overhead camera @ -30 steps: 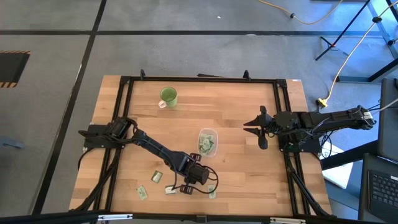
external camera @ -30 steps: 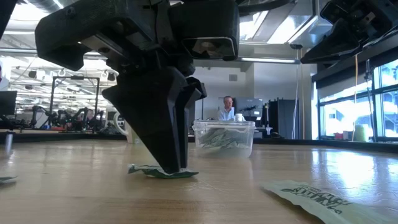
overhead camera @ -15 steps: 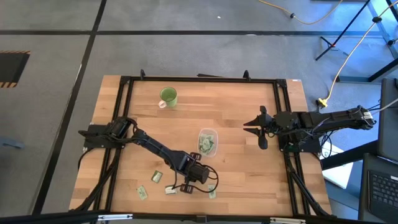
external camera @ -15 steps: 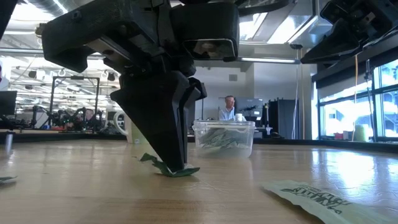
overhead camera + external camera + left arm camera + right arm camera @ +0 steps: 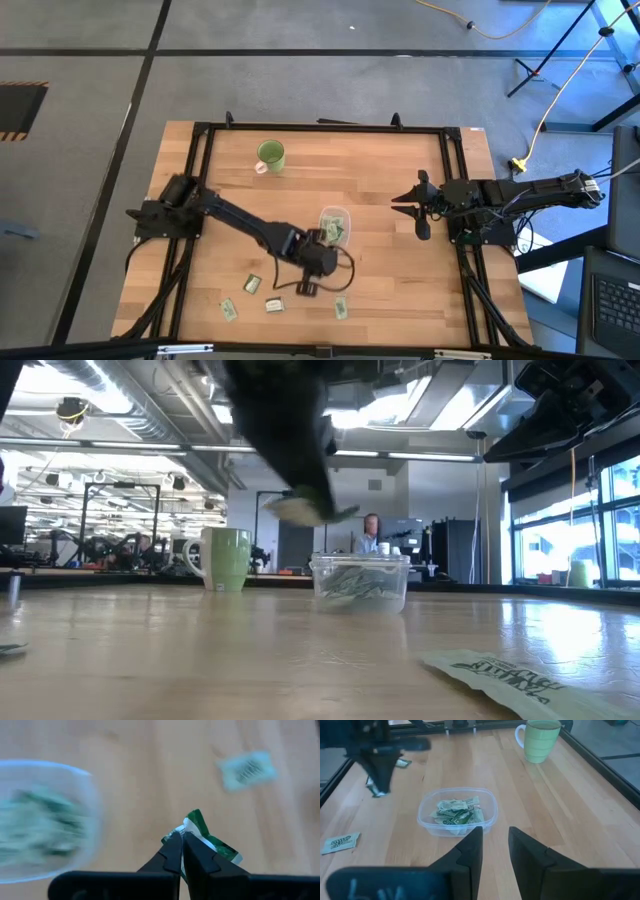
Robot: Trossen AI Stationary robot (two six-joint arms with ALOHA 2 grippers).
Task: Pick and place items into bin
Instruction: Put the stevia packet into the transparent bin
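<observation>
The bin (image 5: 334, 228) is a clear tub on the middle of the table, with several green and whitish packets inside; it also shows in the right wrist view (image 5: 457, 812) and the low view (image 5: 360, 580). My left gripper (image 5: 318, 262) hangs in the air just on the near side of the bin, shut on one green-and-white packet (image 5: 205, 837). More packets lie flat near the table's near edge (image 5: 252, 284), (image 5: 230, 310), (image 5: 274, 306), (image 5: 341, 310). My right gripper (image 5: 495, 845) waits open at the table's right side (image 5: 420, 205). My left gripper pinches the packet between its two fingertips (image 5: 172, 847) at the packet's edge (image 5: 192, 825), coming from above and pointing down. The packet is lifted clear of the table and sticks out sideways below the tips (image 5: 310, 510).
A green mug (image 5: 270, 155) stands near the table's far edge, left of the bin. A black frame (image 5: 320, 127) runs round the tabletop. One packet lies close to the low camera (image 5: 500, 675). Bare wood lies between the bin and the right arm.
My left gripper, shut on the packet, has risen from the table near its near edge and moved toward the far edge, up to the bin. The packet first tipped up at one end, then came clear of the wood. The right arm has kept still.
</observation>
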